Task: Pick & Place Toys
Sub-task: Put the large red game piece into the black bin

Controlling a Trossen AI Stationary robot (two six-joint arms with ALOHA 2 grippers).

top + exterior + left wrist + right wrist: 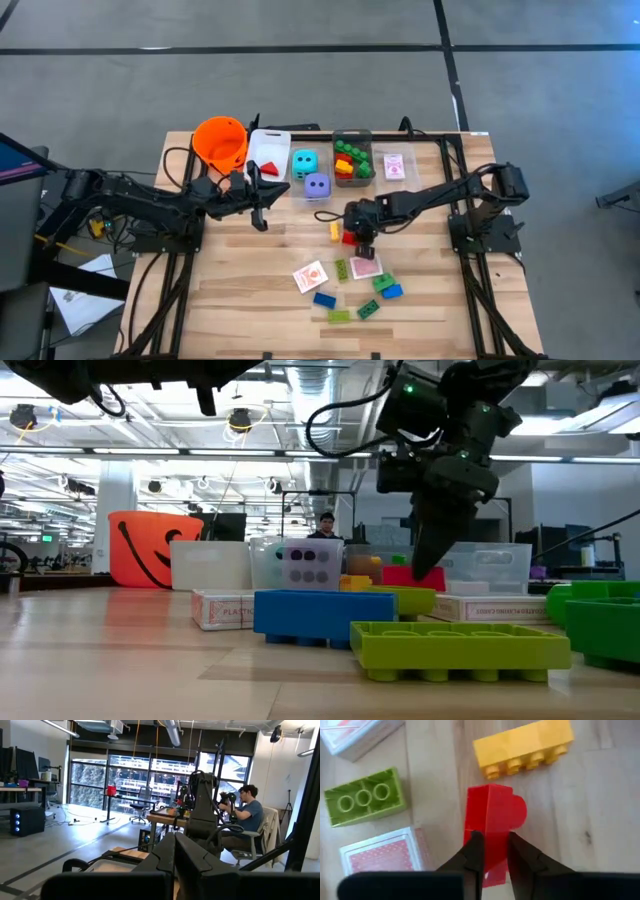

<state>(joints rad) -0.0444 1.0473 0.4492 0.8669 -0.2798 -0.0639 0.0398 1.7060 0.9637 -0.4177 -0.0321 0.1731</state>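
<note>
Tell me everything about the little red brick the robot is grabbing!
The red brick looks like smooth, shiny plastic with a rounded bump on one side. It lies on the wooden table, beside a yellow brick with studs, not touching it. The right gripper is closed around one end, a dark finger on each side. In the low view it sits low under the gripper; whether it is lifted is unclear.

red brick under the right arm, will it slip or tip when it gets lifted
Probably stiff and light: the red brick looks like moulded plastic. Its glossy faces could slip, and the right gripper pinches only one end, so it may swing down. Flat-sided, so it shouldn't roll towards the yellow brick.
</note>
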